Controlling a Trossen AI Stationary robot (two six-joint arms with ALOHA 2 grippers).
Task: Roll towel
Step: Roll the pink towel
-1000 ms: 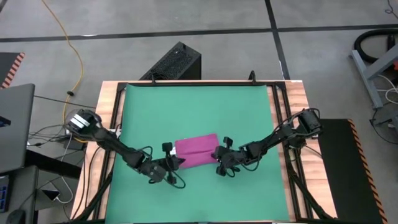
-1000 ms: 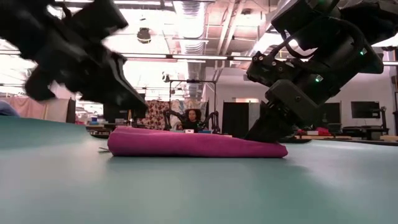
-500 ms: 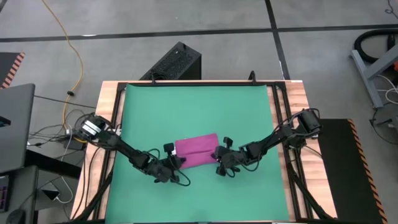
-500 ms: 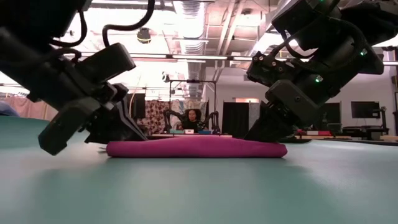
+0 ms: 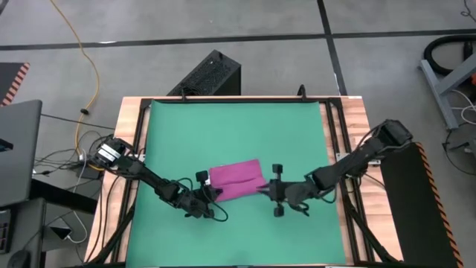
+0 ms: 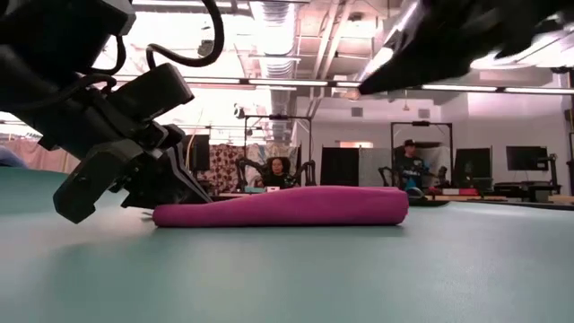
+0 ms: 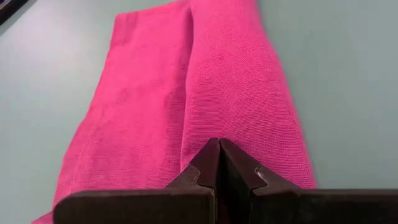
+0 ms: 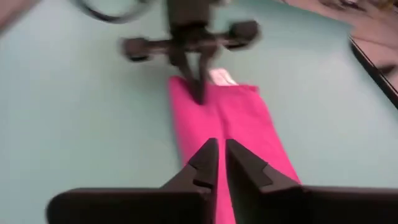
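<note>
High view, left hand (image 5: 213,196) at towel (image 5: 236,179)

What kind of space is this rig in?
Probably a large robotics lab or workshop: exposed ceiling ducts, other arm rigs in the room behind, people seated at stations, and a concrete floor around the table.

Soft knit towel (image 7: 236,93), matt green mat (image 5: 238,134)

**Two dark arms, matching build**

You see two black jointed arms with loose black cables looping beside their links. The left gripper (image 5: 210,196) and right gripper (image 5: 262,189) each carry wedge-shaped dark fingers (image 7: 219,163) on a crossbar.
</note>
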